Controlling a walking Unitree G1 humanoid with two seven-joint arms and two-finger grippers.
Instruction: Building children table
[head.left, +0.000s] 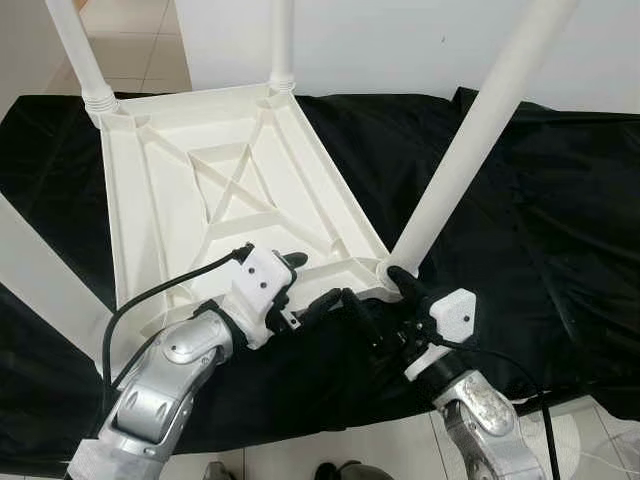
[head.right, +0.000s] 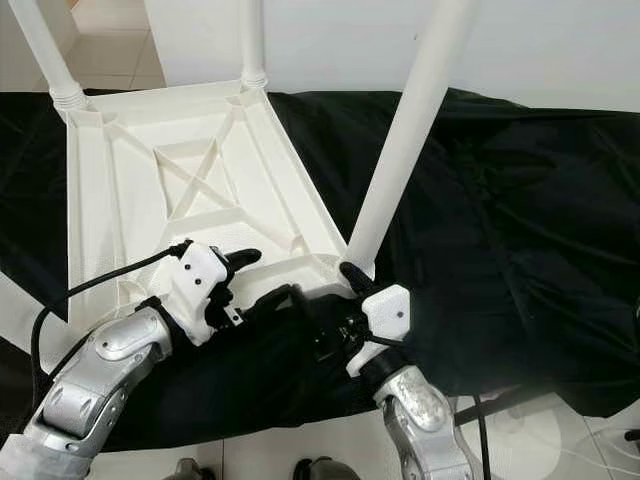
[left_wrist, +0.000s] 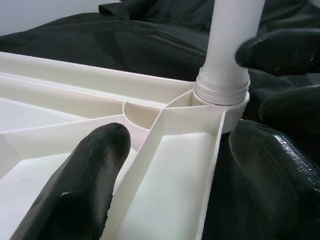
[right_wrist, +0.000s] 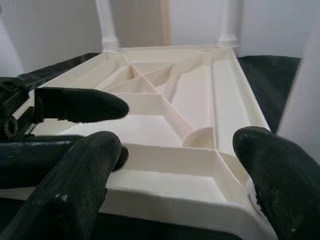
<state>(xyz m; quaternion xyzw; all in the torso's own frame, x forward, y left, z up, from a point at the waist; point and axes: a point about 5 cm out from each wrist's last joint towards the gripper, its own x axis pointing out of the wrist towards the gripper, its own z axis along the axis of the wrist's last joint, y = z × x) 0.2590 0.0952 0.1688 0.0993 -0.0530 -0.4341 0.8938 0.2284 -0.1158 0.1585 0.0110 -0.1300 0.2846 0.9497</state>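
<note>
Tabletop (head.left: 200, 190) upside-down; both arms' fingers (left_wrist: 85, 185) straddle near rim.

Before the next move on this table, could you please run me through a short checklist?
1. Tabletop upside down on the black cloth: ok.
2. Near leg standing in its corner socket: ok; fully seated: cannot tell.
3. Two far legs in place: ok.
4. Left gripper open, straddling the near edge: ok.
5. Right gripper open at the near leg's corner: ok.
6. Fourth leg fitted: cannot tell.
</note>
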